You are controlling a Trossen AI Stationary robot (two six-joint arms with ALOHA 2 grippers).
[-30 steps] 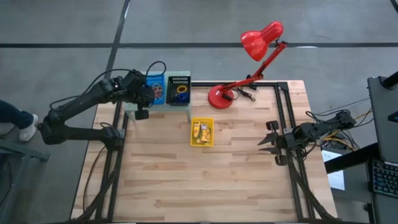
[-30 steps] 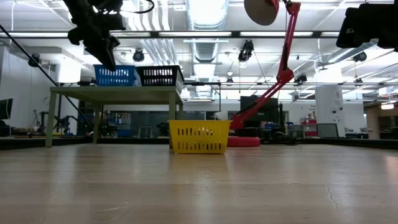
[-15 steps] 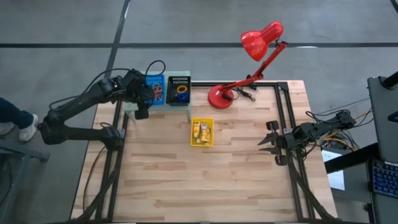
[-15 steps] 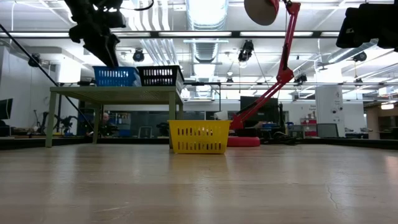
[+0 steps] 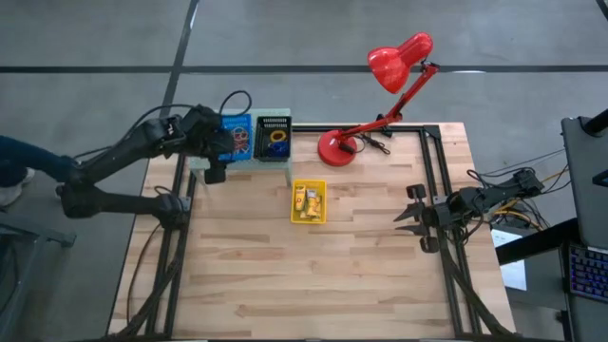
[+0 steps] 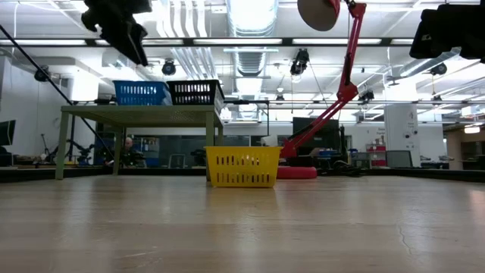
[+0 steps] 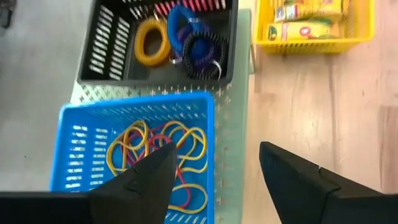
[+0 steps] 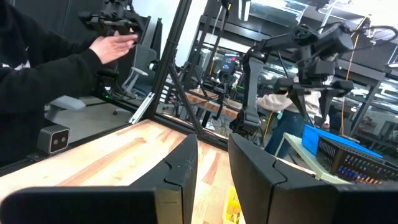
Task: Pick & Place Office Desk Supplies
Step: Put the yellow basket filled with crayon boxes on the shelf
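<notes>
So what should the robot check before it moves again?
1. Left gripper has its jaws open and empty: ok.
2. It hangs above the blue basket on the green shelf: ok.
3. Rubber bands lie inside the blue basket: ok.
4. Rings sit in the black basket: ok.
5. Yellow basket on the table holds packets: ok.
6. Right gripper waits over the table's right side, holding nothing: ok.

— What's on your worktop?
— A shelf at the far left corner carries two baskets side by side: rubber bands in the left one, rings in the right. The packet basket sits just before it; a lamp stands right of it.
</notes>
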